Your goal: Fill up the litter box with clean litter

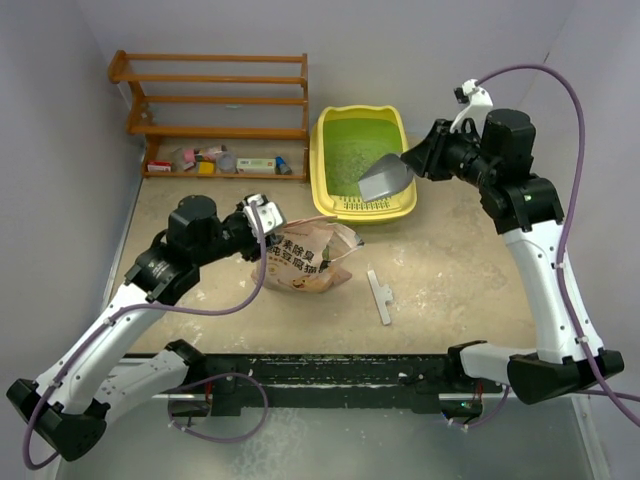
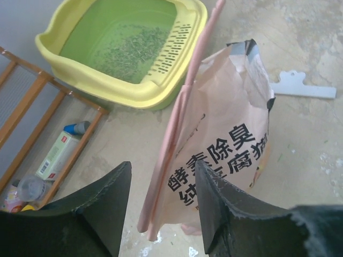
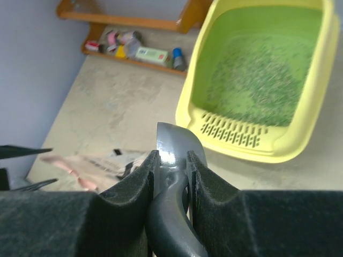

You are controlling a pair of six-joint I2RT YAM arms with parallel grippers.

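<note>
The yellow litter box (image 1: 392, 210) with its green basin stands at the back of the table, right of centre. A thin scatter of clean litter (image 1: 350, 150) lies in the basin, also seen from the wrists (image 2: 134, 51) (image 3: 257, 80). My right gripper (image 1: 418, 162) (image 3: 171, 155) is shut on the handle of a grey scoop (image 1: 385, 178), whose blade hangs over the box's slotted front lip. The crinkled pink-tan bag (image 1: 310, 258) (image 2: 230, 134) stands in the middle. My left gripper (image 1: 265, 215) (image 2: 161, 168) is open at the bag's left side, and the bag's pink top edge runs between its fingers.
A wooden shelf rack (image 1: 215, 100) stands at the back left, with small items (image 1: 215, 160) on its bottom shelf. A white plastic strip (image 1: 380, 297) (image 2: 300, 88) lies on the table, right of the bag. Grey walls close in the left and the back.
</note>
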